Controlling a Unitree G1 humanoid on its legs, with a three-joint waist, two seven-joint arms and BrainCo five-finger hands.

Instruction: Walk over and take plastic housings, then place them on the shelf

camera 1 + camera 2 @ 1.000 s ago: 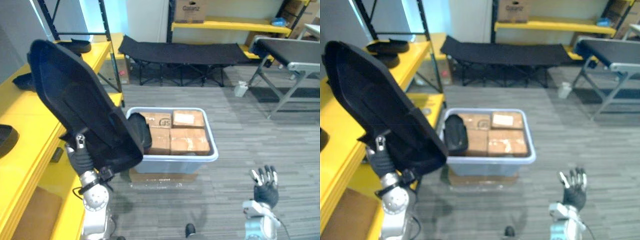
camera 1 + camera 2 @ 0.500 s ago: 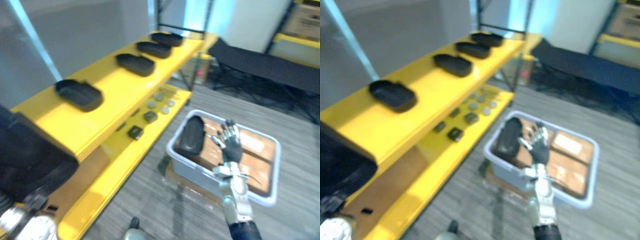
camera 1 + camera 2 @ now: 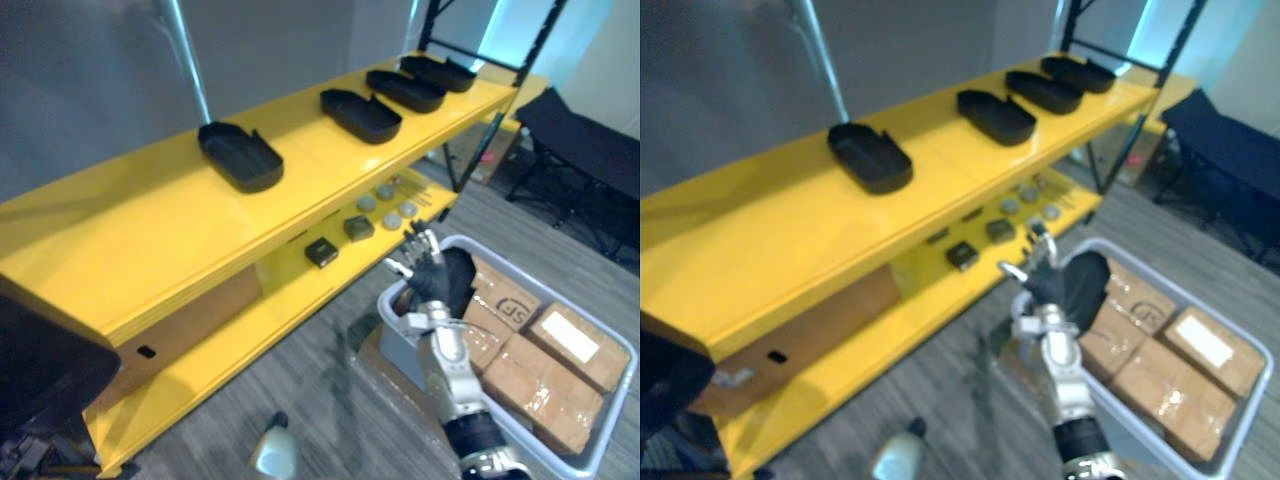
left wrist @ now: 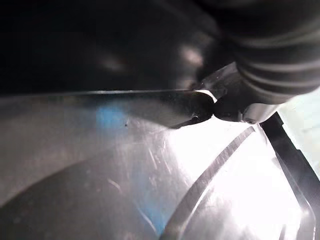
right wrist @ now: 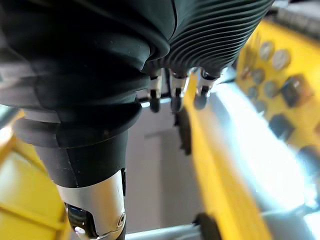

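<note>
Swinging round since half a second earlier, the head camera had brought the yellow shelf closer and across the whole view, while the right hand stayed raised in front of the grey bin. That hand was wide, its fingers straight and spread, holding nothing. Just behind it a black housing leaned in the bin's near corner, beside the cardboard boxes. Four more housings sat apart in a row on the shelf's top level, from the nearest shelf housing to the farthest shelf housing. Small parts lay on the lower level. A large black housing filled the lower left corner. The left hand showed its ribbed cover close against a dark surface in the left wrist view; its grip could not be told.
</note>
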